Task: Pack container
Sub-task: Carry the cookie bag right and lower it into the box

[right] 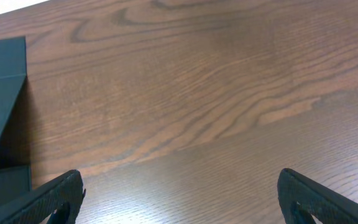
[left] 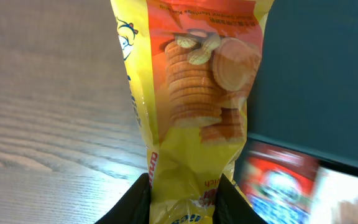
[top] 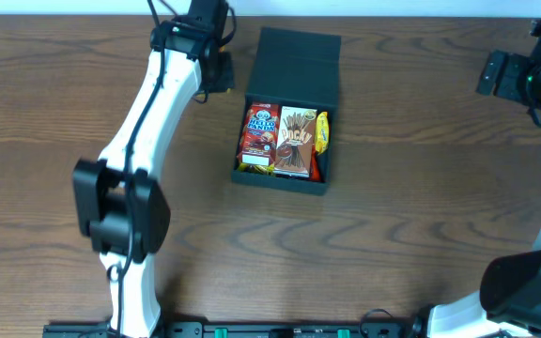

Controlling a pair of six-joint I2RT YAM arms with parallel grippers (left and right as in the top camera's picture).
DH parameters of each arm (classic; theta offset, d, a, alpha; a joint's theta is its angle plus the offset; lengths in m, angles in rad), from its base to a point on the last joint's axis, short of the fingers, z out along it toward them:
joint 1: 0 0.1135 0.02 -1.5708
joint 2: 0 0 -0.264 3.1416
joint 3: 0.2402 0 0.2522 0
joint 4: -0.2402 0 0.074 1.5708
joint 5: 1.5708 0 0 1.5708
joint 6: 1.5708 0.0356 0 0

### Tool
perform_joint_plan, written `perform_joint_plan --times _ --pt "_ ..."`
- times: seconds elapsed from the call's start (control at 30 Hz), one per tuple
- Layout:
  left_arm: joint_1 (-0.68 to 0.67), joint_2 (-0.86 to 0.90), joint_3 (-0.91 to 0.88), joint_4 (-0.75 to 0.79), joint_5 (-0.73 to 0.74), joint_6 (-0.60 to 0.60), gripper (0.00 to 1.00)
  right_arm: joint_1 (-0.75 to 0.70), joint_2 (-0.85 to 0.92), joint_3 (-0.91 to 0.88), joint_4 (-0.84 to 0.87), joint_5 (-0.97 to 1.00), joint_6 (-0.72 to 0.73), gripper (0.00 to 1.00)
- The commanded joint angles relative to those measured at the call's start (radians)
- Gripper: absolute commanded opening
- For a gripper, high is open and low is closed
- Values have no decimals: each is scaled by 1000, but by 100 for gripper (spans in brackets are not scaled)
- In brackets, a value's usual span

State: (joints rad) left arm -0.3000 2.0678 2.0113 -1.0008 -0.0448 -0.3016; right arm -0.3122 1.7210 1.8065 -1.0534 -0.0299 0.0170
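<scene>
The dark container [top: 236, 175] stands open at the table's middle, its flap lid [top: 299, 58] folded back. Inside lie a red packet [top: 260, 131], a brown Pocky packet [top: 296, 141] and a yellow packet [top: 322, 131]. My left gripper [top: 216, 71] hovers just left of the lid. In the left wrist view it [left: 184, 202] is shut on a yellow biscuit packet [left: 194, 93], with the container [left: 319, 74] and red packet [left: 278, 180] to its right. My right gripper [top: 498, 75] is far right; in its wrist view it [right: 182, 196] is open and empty.
The wooden table [top: 421, 216] is bare around the container. In the right wrist view the container's edge [right: 2, 93] shows at the far left. The arm bases stand at the front left [top: 120, 221] and front right [top: 524, 286].
</scene>
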Motion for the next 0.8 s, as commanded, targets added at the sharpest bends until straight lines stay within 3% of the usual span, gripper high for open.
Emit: perform_joint_plan --times 0.0,0.33,0.77 --pt "-60 -56 23 -31 13 25 6 -7 -25 24 3 -4 -11 99" --pt "-283 -40 19 -163 72 -89 6 -8 -25 24 11 -4 -11 99" --pt "-425 -34 -135 -97 172 -126 9 -8 -25 24 16 -4 -11 99"
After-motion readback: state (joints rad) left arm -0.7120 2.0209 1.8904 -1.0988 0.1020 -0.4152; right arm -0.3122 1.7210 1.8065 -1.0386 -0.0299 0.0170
